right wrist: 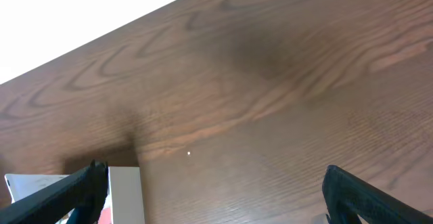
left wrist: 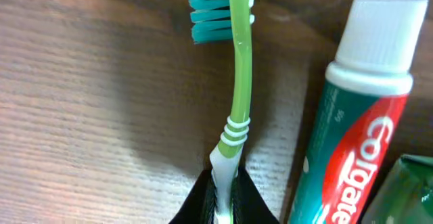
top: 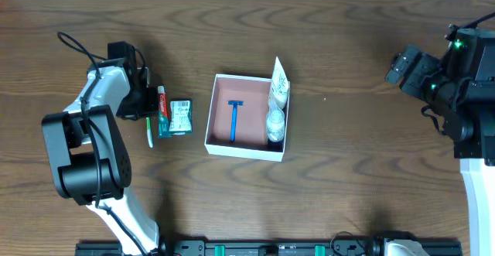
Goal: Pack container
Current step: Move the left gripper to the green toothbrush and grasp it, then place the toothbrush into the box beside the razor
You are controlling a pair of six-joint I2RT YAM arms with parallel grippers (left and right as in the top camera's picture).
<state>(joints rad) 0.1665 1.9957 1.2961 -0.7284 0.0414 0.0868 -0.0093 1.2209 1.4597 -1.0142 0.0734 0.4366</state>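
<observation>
Tabletop point(top: 348, 70) of dark wood grain carries everything. The container point(top: 251, 121) sits well apart from the left jaws, on the far side of the toothpaste and the packet, and below and to one side of the right jaws, whose wrist view catches only a white corner of it. It already holds a blue razor point(top: 234, 121), a white tube point(top: 279, 86) and a small clear bottle point(top: 275, 123) along the wall farther from the left jaws. The right gripper point(right wrist: 216, 176) hangs over bare wood with its jaws spread wide and nothing between them. The toothpaste tube point(left wrist: 358, 116) lies just beside the left jaws, parallel to the brush, and the green packet point(top: 181, 117) is just beyond it. The left gripper point(left wrist: 224, 204) is pinching the toothbrush point(left wrist: 238, 82) at the white section partway along its handle, so the green shaft and teal bristles run straight out ahead of the jaws. The step in hand looks like lifting the brush and carrying it to the box. With the grip near the middle of the brush, the head could still droop or swing, so lift straight up first, clear the toothpaste cap, then travel slowly and lay it in the free strip beside the razor before opening.
</observation>
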